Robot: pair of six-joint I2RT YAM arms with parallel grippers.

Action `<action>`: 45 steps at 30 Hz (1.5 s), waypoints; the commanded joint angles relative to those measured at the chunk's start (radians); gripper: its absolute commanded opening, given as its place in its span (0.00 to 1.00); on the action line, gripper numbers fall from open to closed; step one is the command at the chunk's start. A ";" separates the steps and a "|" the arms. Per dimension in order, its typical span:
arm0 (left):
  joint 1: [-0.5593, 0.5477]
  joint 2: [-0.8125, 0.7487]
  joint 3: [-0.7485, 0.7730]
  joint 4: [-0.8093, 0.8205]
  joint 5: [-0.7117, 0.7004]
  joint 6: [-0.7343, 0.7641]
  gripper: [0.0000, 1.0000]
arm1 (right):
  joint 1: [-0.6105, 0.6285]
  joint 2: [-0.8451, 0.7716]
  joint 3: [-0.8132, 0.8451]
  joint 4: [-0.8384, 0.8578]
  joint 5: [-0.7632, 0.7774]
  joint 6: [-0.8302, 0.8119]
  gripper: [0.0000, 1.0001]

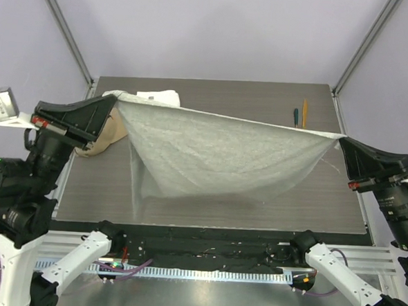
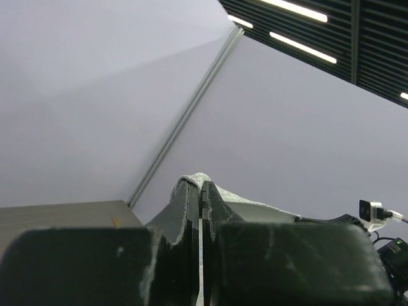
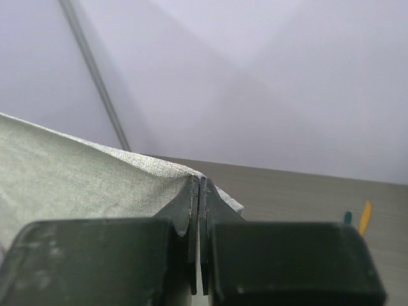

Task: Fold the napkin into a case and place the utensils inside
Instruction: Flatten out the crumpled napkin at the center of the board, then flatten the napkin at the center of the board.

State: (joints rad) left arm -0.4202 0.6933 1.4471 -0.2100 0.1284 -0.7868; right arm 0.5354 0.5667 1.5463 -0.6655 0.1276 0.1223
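Both arms are holding the napkin up in the air over the table, one corner each. The left jaws are pinching shut on the far-left corner, with a nub of cloth poking out past their tips in the left wrist view. The right jaws are clamping closed on the far-right corner in the same way. To my eye they are lifting it like this so the cloth hangs open and can be laid down flat and square before any folding. On that showing, the case is not yet begun.

The napkin is looking thin and soft, light grey, with a fine pebbly weave. Its top edge is running fairly taut between the two grips, and the rest is sagging below in a loose belly. The lower left part is draping down toward the near edge of the table, and I cannot tell whether it is touching.

Two of the utensils are lying on the table at the far right, beyond the cloth's top edge: a teal-handled one and an orange stick just beside it. A third I am not seeing. A white towel is sitting at the far left, behind the raised corner.
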 commanded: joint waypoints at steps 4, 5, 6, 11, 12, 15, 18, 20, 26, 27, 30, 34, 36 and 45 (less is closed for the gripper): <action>0.006 0.210 -0.044 -0.058 -0.203 -0.029 0.01 | 0.000 0.260 -0.021 -0.095 0.390 0.023 0.01; 0.006 0.295 -0.031 -0.121 -0.232 -0.034 0.00 | 0.000 0.298 -0.046 -0.095 0.450 0.022 0.01; 0.006 0.342 -0.030 -0.138 -0.255 -0.032 0.01 | -0.002 0.377 -0.069 -0.095 0.493 0.031 0.01; 0.014 0.619 -0.034 -0.183 -0.351 -0.100 0.01 | -0.136 0.648 -0.152 -0.005 0.531 0.062 0.01; 0.015 0.721 -0.028 -0.174 -0.352 -0.103 0.01 | -0.178 0.688 -0.163 0.012 0.488 0.074 0.01; 0.027 0.944 0.018 -0.131 -0.323 -0.101 0.00 | -0.271 0.844 -0.221 0.125 0.446 0.116 0.01; 0.040 1.165 0.099 -0.027 -0.185 -0.056 0.00 | -0.308 1.018 -0.190 0.211 0.472 0.068 0.01; 0.044 1.271 0.192 -0.037 -0.135 -0.037 0.01 | -0.318 1.126 -0.164 0.266 0.494 -0.031 0.01; 0.043 1.289 0.178 0.046 -0.084 0.064 0.84 | -0.403 1.309 -0.078 0.336 0.410 -0.115 0.04; 0.044 1.261 0.159 0.047 -0.117 0.073 0.98 | -0.407 1.329 -0.080 0.372 0.373 -0.118 0.08; 0.044 1.160 0.113 0.012 -0.122 0.107 1.00 | -0.405 1.395 -0.043 0.359 0.368 -0.118 0.38; 0.044 1.011 -0.020 -0.083 -0.202 0.098 0.99 | -0.407 1.464 0.133 0.155 0.454 -0.070 0.50; 0.044 0.950 -0.086 -0.127 -0.150 0.086 0.88 | -0.407 1.448 0.129 0.107 0.463 -0.052 0.57; -0.003 0.688 -0.545 -0.043 0.083 0.035 0.54 | -0.304 1.222 -0.173 0.182 0.199 0.250 0.57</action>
State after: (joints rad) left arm -0.3874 1.4693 1.0122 -0.2848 0.1051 -0.7254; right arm 0.1463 1.9297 1.4944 -0.5533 0.4358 0.2024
